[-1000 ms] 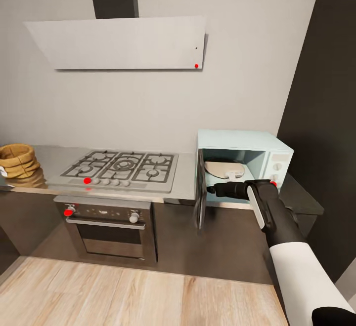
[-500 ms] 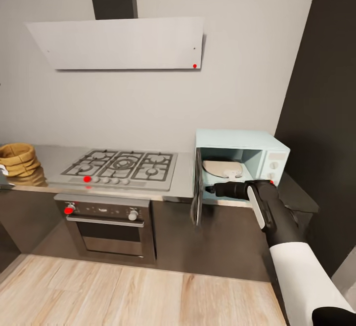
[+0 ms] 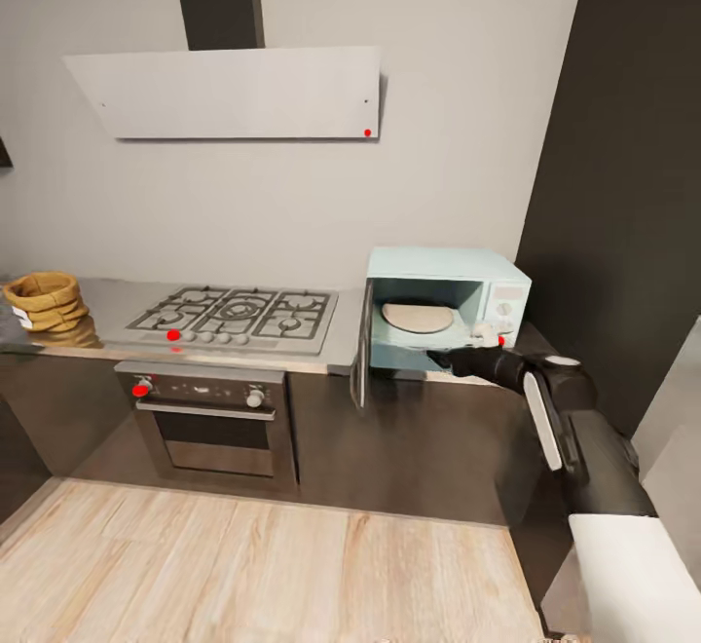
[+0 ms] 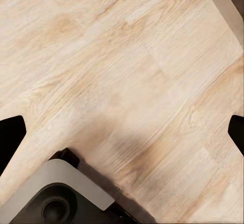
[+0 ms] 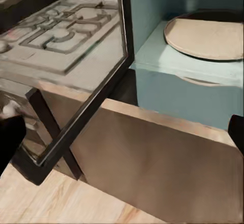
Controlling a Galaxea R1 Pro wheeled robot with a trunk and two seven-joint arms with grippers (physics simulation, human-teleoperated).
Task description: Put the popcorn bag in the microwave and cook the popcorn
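Where the countertop (image 3: pixel 341 356) runs along the pale wall, items list left to right as follows.

- Popcorn bag (image 3: pixel 44 298): tan sack w/ rolled rim, upright at far left end of worktop, well apart from the microwave. White label at its base, facing left.
- Gas hob (image 3: pixel 237 318): set into the slab, row of knobs along front edge, one red dot at left.
- Black oven (image 3: pixel 214 421): under hob, steel bar handle, two knobs, red dot on left one.
- Extractor hood (image 3: pixel 229 93): pale slab on wall above hob, dark duct above it.
- Microwave (image 3: pixel 443 310): mint-blue box at right end of counter, beside tall dark cabinet (image 3: pixel 623 195). Door (image 3: pixel 361 356) swung open to the left, edge-on in head view; glass pane seen close in right wrist view (image 5: pixel 76 76). Round tan turntable plate (image 3: pixel 417 316) inside, nothing on it.
- Right gripper (image 3: pixel 450 360): arm extended, gripper just in front of microwave's lower front edge, outside the cavity. Fingertips (image 5: pixel 10 140) sit at far sides of right wrist view, so jaws wide, holding nothing.
- Left gripper (image 4: pixel 122 132): pointing down at wood plank floor (image 4: pixel 127 71), above robot base (image 4: pixel 53 196); jaws wide apart, nothing between.
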